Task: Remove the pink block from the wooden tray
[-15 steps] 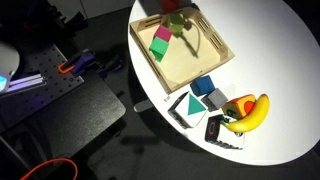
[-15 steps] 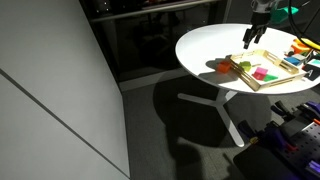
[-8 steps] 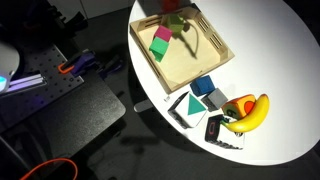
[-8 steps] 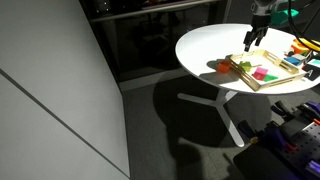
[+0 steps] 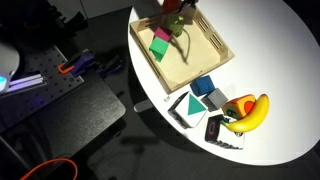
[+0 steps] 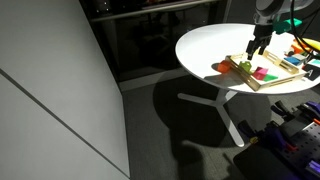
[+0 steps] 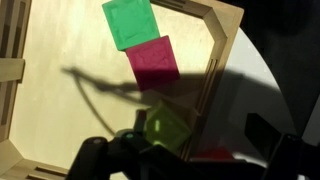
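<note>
The pink block (image 7: 153, 60) lies flat in the wooden tray (image 7: 222, 50), touching a green block (image 7: 130, 22) beside it. In both exterior views the pink block (image 5: 158, 47) (image 6: 262, 73) sits near the tray's rim (image 5: 222, 52) (image 6: 250, 82). My gripper (image 7: 185, 152) hangs over the tray's corner, a short way from the pink block. Its fingers are spread wide and hold nothing. A lime-green block (image 7: 165, 128) lies between them, beside the rim. The gripper also shows in both exterior views (image 5: 176, 16) (image 6: 258, 45).
A red block (image 7: 215, 155) shows just outside the tray rim. On the round white table (image 5: 280, 60) lie a banana (image 5: 250, 110), a blue block (image 5: 203, 86), a grey block (image 5: 213, 98) and some printed toy cubes (image 5: 185, 106). The table edge is close to the tray.
The gripper has come down toward the tray's corner. The blocks have not moved.
</note>
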Robot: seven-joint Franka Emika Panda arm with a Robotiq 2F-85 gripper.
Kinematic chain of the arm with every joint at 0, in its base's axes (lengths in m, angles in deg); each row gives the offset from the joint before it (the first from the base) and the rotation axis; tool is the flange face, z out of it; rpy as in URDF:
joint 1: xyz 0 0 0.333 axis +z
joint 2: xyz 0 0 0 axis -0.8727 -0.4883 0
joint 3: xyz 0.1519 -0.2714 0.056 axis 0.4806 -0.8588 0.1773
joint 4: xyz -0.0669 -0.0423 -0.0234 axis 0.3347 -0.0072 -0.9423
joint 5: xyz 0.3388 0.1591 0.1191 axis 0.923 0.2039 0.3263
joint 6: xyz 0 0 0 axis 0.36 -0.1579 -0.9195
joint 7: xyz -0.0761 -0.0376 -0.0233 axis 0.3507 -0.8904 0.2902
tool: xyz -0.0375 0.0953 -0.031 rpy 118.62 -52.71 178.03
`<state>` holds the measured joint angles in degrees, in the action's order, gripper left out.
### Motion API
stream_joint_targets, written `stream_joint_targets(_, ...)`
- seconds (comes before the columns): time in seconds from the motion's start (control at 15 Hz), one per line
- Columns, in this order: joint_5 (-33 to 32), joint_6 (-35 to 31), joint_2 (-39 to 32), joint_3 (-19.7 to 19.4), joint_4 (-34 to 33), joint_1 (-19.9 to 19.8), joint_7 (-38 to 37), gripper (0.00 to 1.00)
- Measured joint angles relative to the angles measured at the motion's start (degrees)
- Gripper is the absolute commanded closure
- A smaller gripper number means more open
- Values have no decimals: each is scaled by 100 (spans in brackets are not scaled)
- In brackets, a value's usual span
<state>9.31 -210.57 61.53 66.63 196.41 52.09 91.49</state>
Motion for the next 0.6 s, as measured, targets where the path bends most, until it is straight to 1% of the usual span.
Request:
stream_joint_targets(0.33, -102, -567, -45, -50, 426, -4, -173, 0)
stream_joint_targets(0.6, -283, -1122, -163, -117, 679, -61, -165, 0)
